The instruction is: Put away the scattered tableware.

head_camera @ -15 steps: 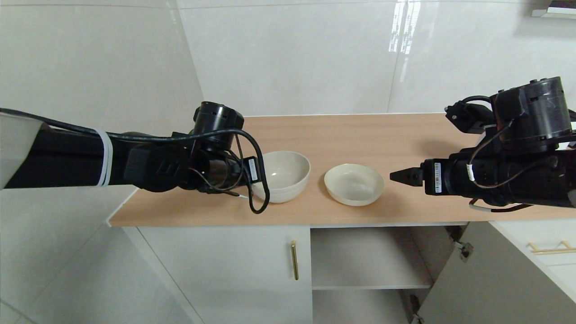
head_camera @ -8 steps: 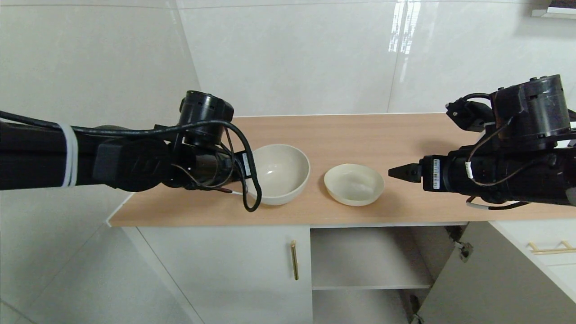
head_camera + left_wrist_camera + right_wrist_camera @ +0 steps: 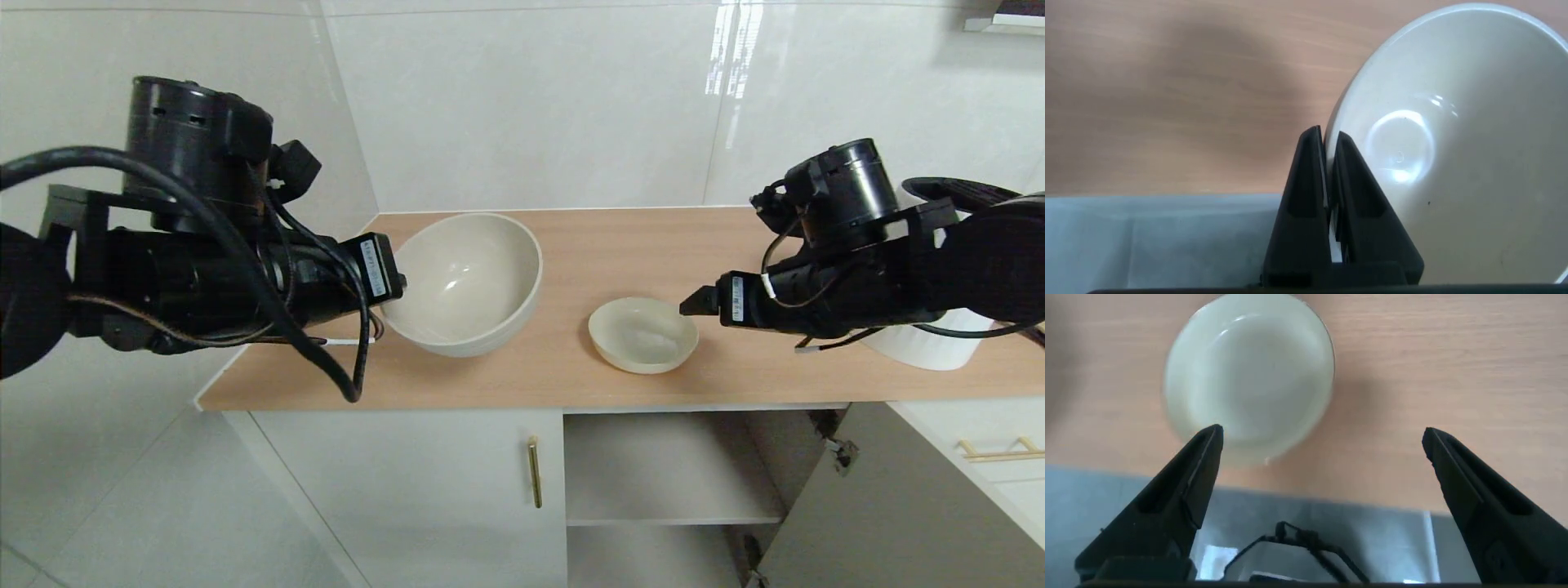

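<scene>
Slippage risk: left gripper (image 3: 1327, 135) clamps only the thin rim of the large glossy cream bowl (image 3: 469, 282), which hangs tilted above the light wooden countertop (image 3: 620, 237). Right gripper (image 3: 690, 305), spread wide just beside the small shallow cream dish (image 3: 642, 333) resting there, may nudge it.

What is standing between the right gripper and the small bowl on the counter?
Nothing visible does. The right gripper hangs open right at the rim of the small bowl. The large bowl is off to the side, clamped in the left gripper.
</scene>
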You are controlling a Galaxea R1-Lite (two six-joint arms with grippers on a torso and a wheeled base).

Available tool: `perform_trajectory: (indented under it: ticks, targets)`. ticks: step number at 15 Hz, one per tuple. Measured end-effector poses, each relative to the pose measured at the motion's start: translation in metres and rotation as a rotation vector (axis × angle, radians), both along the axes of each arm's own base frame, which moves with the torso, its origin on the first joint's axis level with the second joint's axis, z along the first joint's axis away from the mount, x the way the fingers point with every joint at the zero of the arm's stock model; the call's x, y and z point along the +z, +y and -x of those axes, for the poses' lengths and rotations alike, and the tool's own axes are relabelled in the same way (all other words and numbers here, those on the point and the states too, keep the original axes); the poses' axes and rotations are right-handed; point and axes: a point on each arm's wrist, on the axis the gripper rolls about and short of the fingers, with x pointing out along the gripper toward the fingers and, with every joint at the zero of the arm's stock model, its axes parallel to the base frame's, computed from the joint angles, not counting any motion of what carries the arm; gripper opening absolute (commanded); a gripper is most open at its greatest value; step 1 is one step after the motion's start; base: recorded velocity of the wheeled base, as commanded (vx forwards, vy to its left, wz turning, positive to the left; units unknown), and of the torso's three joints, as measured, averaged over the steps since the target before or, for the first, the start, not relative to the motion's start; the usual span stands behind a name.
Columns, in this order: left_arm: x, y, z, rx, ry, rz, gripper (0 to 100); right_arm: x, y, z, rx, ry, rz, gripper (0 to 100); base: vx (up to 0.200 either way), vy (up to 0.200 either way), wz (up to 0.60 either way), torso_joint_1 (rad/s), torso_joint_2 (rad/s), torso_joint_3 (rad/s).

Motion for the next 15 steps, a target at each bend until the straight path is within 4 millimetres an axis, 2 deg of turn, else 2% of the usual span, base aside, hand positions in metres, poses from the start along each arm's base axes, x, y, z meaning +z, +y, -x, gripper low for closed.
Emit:
perform_trajectory:
  ticks: [4, 10, 11, 15]
  targets:
    - [0.007, 0.0, 0.01, -0.017, -0.021, 0.012, 0, -0.025, 0.019, -0.027, -0.13, 0.006, 0.077, 100, 0.0, 0.0, 0.0, 0.0, 0.0, 0.0]
    - [0.007, -0.003, 0.013, -0.034, -0.021, 0.015, 0, -0.05, 0.033, -0.044, -0.13, 0.024, 0.092, 100, 0.0, 0.0, 0.0, 0.0, 0.0, 0.0]
    - [0.007, -0.003, 0.013, -0.035, -0.02, 0.015, 0, -0.052, 0.033, -0.045, -0.131, 0.028, 0.095, 0, 0.0, 0.0, 0.0, 0.0, 0.0, 0.0]
    - [0.006, -0.004, 0.014, -0.041, -0.017, 0.015, 0, -0.055, 0.034, -0.046, -0.129, 0.035, 0.098, 0, 0.0, 0.0, 0.0, 0.0, 0.0, 0.0]
